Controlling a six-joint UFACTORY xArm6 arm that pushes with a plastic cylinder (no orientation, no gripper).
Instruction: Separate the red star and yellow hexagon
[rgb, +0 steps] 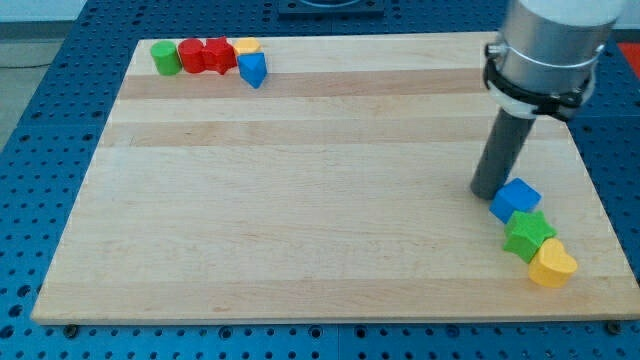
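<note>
In the camera view, my tip (487, 192) stood on the wooden board (300, 200), near the view's right edge. It was just beside the blue cube (515, 199), maybe touching it; I could not tell. I have no claw to open or shut, only a straight dark rod, and it held nothing.

The blocks for my job were far away, at the view's top left corner. 5 blocks sat there in a tight bunch. From the view's left came a green cylinder (165, 58), a red cylinder (191, 55), the red star (219, 55) and the yellow hexagon (246, 46). The red star and the yellow hexagon looked as if they touched. A blue block with a pointed shape (253, 69) sat just under the yellow hexagon.

So I think the pushing apart had not begun. I judged that my next move was to slide all the way across the board to that corner. Then I would need to get my tip in by the 2 blocks and push 1 away. That could be tricky, because the bunch was tight and sat close to the board's edge.

By my tip, below the blue cube, were a green star (528, 235) and a yellow heart (552, 265), all in 1 line.

The blocks looked smooth and shiny, like plastic. The board was pale wood with long stripes.
</note>
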